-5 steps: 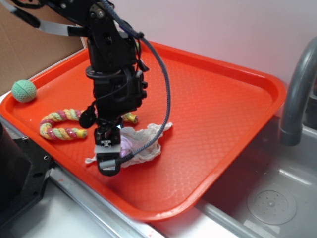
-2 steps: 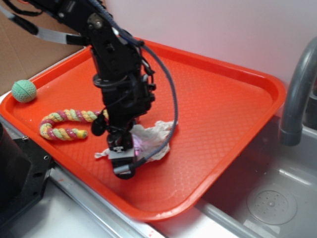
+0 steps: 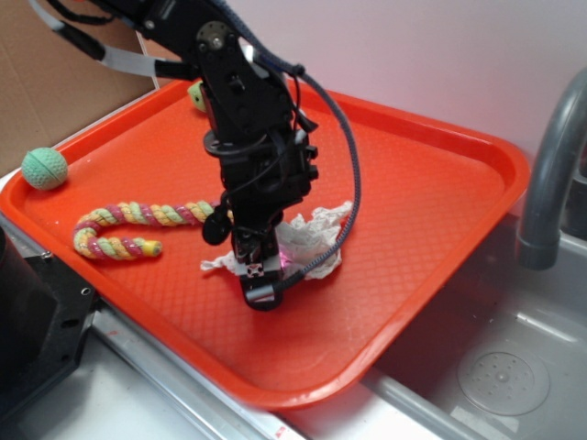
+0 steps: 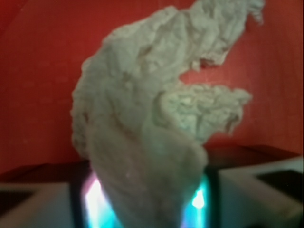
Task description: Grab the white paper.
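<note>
The white paper is a wrinkly off-white wad on the orange tray, just right of the gripper. My gripper points down at the wad's left end, low over the tray. In the wrist view the paper fills the gap between the two fingers and spreads away over the tray. The gripper is shut on the paper. The fingertips themselves are visible on either side of the wad.
A multicoloured rope toy lies to the left on the tray. A green ball sits at the tray's left corner, and a small yellow-green thing at the far edge behind the arm. A grey tap and a sink are to the right.
The gripper has moved right across the tray, away from the rope toy, and the paper has moved right with it.
</note>
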Robot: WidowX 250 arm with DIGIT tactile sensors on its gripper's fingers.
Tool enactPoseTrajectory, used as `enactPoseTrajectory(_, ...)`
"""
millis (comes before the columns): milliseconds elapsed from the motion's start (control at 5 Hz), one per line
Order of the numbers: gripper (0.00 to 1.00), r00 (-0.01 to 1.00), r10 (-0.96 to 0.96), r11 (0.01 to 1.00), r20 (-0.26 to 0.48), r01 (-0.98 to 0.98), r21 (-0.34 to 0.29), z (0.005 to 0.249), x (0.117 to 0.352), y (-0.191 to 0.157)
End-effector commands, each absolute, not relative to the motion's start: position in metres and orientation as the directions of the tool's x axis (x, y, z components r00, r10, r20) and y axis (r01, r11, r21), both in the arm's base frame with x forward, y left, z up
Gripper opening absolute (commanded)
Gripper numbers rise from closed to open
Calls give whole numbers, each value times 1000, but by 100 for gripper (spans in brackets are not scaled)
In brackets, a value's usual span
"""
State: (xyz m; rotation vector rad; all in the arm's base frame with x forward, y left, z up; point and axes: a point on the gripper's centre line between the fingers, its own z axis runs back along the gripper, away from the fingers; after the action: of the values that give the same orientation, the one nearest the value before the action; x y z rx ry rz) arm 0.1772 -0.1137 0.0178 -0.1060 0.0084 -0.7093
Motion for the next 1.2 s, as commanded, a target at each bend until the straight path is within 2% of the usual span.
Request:
enactPoseTrajectory(0, 0, 785, -618, 783, 36, 619, -65, 55, 159, -88)
enactPoseTrajectory(200, 0, 887, -449, 886, 106, 457, -73, 103, 146, -47)
enactPoseTrajectory(400, 0, 966, -236, 966, 106, 245, -82, 134, 142, -8)
enactPoseTrajectory(600, 0, 987, -129, 989, 95, 136, -64, 150, 156, 2)
enactPoseTrajectory(800, 0, 985, -111, 991, 131, 120, -59, 173, 176, -3)
enactPoseTrajectory(1000, 0, 982, -98, 994, 164, 104, -31, 189, 183, -7)
